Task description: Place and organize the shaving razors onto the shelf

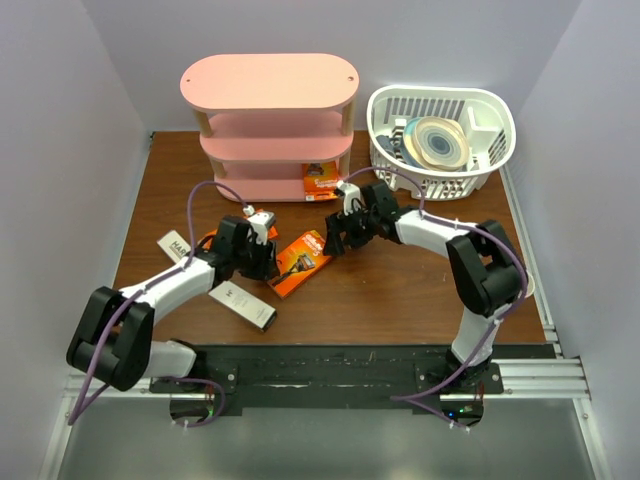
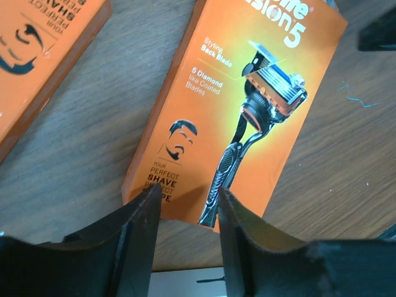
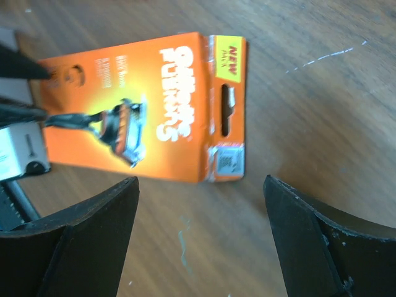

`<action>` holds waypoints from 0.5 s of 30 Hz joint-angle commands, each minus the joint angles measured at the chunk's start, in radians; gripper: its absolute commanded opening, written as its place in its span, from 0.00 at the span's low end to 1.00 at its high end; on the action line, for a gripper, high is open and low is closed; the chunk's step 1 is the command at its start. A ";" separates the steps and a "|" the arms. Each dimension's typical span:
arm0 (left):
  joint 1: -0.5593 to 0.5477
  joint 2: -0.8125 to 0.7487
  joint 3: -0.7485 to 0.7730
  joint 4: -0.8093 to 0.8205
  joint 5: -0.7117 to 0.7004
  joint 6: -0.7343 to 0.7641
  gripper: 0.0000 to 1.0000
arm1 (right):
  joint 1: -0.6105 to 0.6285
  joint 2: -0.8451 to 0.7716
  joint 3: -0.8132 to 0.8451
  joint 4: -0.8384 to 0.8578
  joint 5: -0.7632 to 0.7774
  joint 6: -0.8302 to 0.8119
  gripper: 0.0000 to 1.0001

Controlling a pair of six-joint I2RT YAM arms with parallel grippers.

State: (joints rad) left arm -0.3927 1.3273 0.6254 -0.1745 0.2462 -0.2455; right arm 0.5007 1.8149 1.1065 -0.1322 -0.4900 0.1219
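**Top external view.** The pink shelf [image 1: 268,120] stands at the far side of the bench [image 1: 400,300], with a white basket [image 1: 440,140] just beside it on the right. One orange razor pack [image 1: 320,180] lies on the bottom tier, towards its right end. A second orange pack [image 1: 300,263] lies flat on the bench between the two grippers. A third orange pack [image 1: 208,240] is largely hidden under the left arm. Two whitish boxes lie on the bench at the left, the far box [image 1: 175,246] and the near box [image 1: 242,307].

**Left wrist view.** The left gripper [image 2: 187,195] is partly open and holds nothing. Its fingers hang over the near end of the second orange pack. Contact cannot be determined. Only this view shows the printed razor clearly.

**Right wrist view.** The picture is slightly blurred. The right gripper [image 3: 199,185] is spread wide and empty. The hang-tab end of the same pack lies just beyond it.
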 commanded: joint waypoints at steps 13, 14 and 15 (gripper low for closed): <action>0.032 0.007 0.059 -0.237 0.087 -0.130 0.00 | 0.004 0.106 0.067 0.049 0.010 0.039 0.66; 0.031 0.010 0.048 -0.246 0.088 -0.146 0.00 | 0.006 0.107 0.066 0.048 0.017 0.041 0.66; 0.026 0.012 0.028 -0.250 0.088 -0.152 0.00 | 0.006 0.107 0.062 0.048 0.027 0.041 0.64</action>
State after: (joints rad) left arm -0.3656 1.3228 0.6804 -0.3756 0.2878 -0.3344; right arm 0.5022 1.9247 1.1656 -0.1043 -0.4942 0.1493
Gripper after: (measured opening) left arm 0.013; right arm 0.662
